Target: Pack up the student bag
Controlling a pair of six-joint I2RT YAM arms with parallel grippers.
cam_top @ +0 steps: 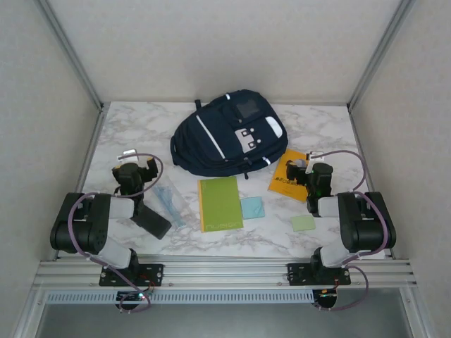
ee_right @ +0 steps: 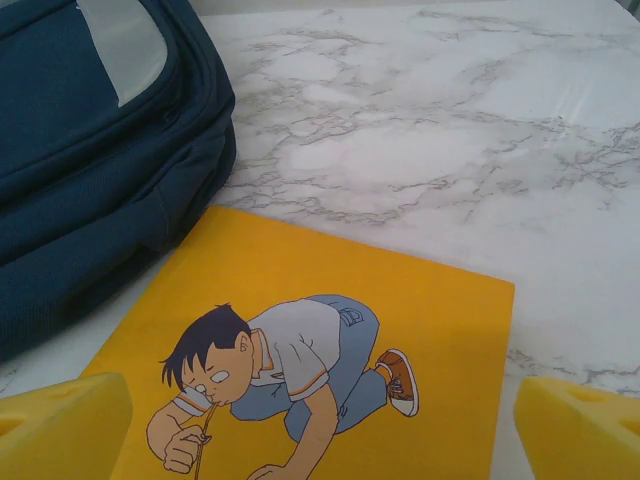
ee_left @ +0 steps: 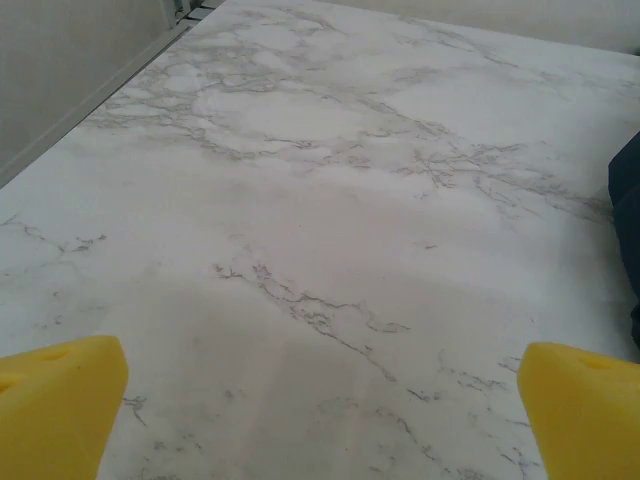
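Overhead: the student bag [cam_top: 229, 134] lies far-middle on the tabletop [cam_top: 141, 134]. It looks soft and floppy, probably best gripped at a strap. Left wrist: the left tool [ee_left: 320, 410] is spread wide over marble. Right wrist: the right tool [ee_right: 320, 425] is spread above a yellow book [ee_right: 330, 330].

navy student bag [cam_top: 225, 137] (zipped), lying flat, table's rear

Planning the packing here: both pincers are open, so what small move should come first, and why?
Probably ease the right pincer toward the student bag to start opening it. The bag lies front-up and shows no opening, while the yellow book and green notebook wait on the table.
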